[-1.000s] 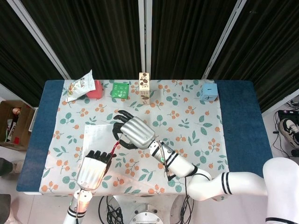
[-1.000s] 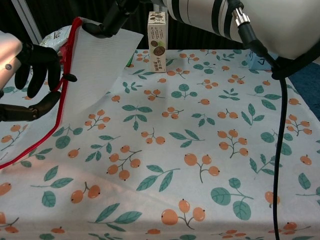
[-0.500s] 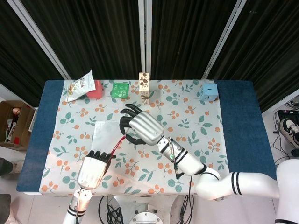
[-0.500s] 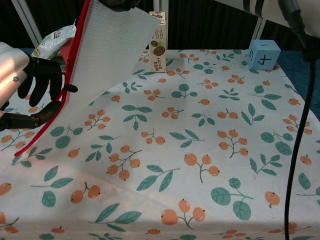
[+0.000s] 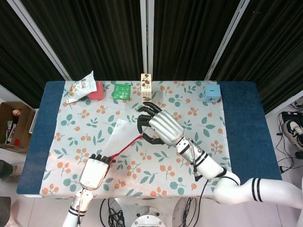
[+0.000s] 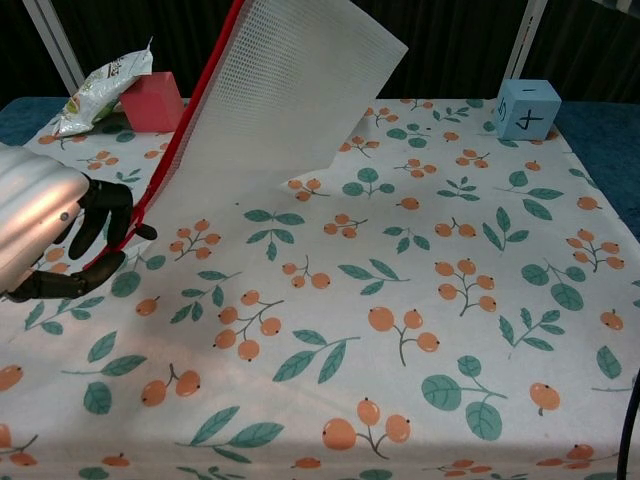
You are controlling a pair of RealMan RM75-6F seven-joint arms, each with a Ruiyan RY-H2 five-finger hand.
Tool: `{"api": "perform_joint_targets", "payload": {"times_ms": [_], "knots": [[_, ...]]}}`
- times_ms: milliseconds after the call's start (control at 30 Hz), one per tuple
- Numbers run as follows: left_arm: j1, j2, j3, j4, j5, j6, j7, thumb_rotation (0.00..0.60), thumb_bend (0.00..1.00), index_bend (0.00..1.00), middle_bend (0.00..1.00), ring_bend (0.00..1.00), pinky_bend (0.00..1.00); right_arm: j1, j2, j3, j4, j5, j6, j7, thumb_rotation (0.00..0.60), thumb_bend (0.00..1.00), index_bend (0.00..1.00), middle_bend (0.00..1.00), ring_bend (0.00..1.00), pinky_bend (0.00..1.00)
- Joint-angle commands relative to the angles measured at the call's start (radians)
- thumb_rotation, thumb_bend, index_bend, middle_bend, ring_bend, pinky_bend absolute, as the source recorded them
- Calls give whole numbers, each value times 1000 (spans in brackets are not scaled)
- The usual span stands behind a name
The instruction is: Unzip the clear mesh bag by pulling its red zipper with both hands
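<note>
The left hand pinched the lower end of the red zipper between its dark fingers, and the right hand gripped the upper end, so the clear mesh bag hung stretched between them above the bench. The likeliest failure was tape slipping from either pinch under tension. The slider itself was not discernible, and the chest view missed the right hand.
</note>
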Motion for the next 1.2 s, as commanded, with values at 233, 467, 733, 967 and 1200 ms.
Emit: {"api": "perform_joint_targets", "payload": {"times_ms": [233,467,733,967,1200], "knots": [[-7,17,-11,12,-123,-71,-52,600,397,793,702,663,710,-24,16,-26,14,-45,3,42,600,477,899,425,193,115],[-14,30,-21,13,-212,-117,-78,600,398,794,701,662,711,-44,32,-31,13,-60,19,60,600,477,900,426,193,116],[-23,45,-26,14,-281,-145,-107,600,399,795,702,662,710,-70,63,-34,5,-82,39,85,600,477,901,429,198,117],[-28,57,-27,10,-331,-156,-125,600,400,795,702,662,712,-97,95,-37,-2,-98,60,114,600,477,902,431,200,121],[-35,67,-21,-4,-359,-161,-133,600,400,794,702,662,712,-116,118,-34,-8,-115,77,140,600,477,902,431,200,123]]}}
